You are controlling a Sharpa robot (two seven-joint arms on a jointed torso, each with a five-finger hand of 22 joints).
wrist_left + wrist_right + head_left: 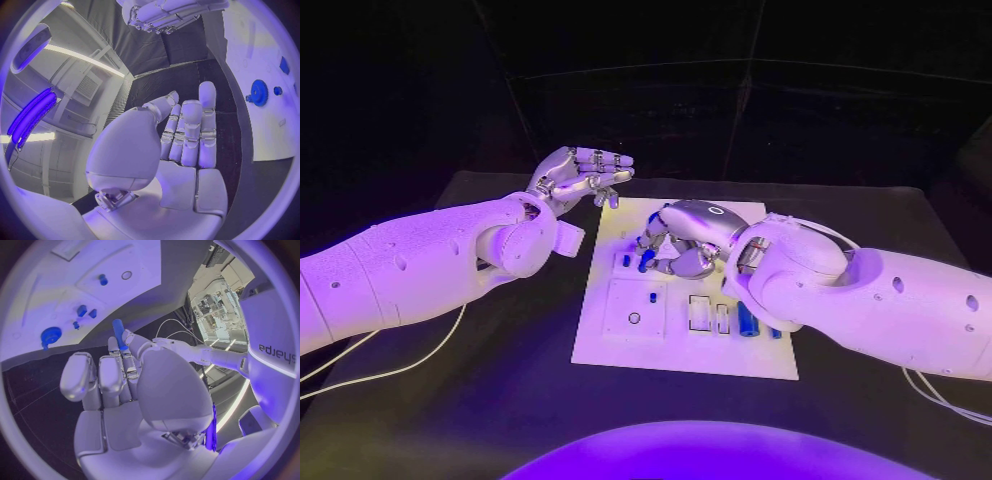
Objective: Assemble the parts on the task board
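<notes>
The white task board [678,352] lies in the middle of the black table. My right hand [681,238] hovers over the board's far half and pinches a long blue peg [119,334] between thumb and fingers. A blue gear [50,335] and small blue parts [82,310] stand in the board beyond the peg's tip. Two more blue parts [747,320] lie near the board's right edge. My left hand [581,176] is raised off the board's far left corner, fingers loosely bent, with nothing in it.
The board has a round hole [635,318] and two rectangular slots [700,311] in its near half. Thin white cables [401,362] trail over the table on both sides. Bare black table surrounds the board.
</notes>
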